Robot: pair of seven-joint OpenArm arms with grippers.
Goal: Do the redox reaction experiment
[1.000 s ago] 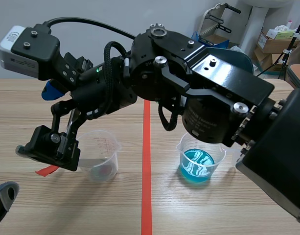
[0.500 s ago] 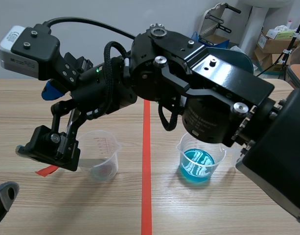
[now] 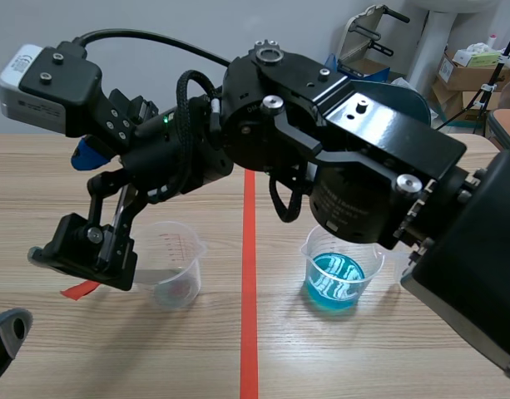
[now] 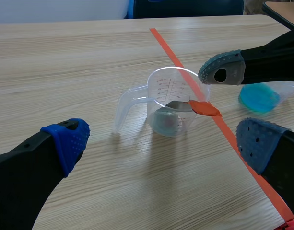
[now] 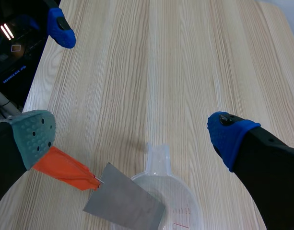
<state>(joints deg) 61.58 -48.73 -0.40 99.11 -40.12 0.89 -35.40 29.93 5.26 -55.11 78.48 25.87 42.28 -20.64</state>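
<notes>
Left of tape (image 3: 248,332): clear cup (image 3: 173,270) with grey sheet (image 5: 123,203) inside, orange tab (image 5: 65,167) at rim. Right: beaker (image 3: 313,249) of blue liquid (image 3: 334,281). Left gripper (image 4: 161,141), right gripper (image 5: 132,135) spread.

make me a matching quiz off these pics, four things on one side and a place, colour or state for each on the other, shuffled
1. clear plastic measuring cup with a handle
2. clear plastic cup under the right arm
3. grey metal sheet with an orange tab
4. left gripper

A. holds blue liquid
B. open, holding nothing
C. one end dips into a cup
D. stands left of the orange-red tape line in the scene view

Pairs: 1-D, 2-A, 3-C, 4-B
</notes>
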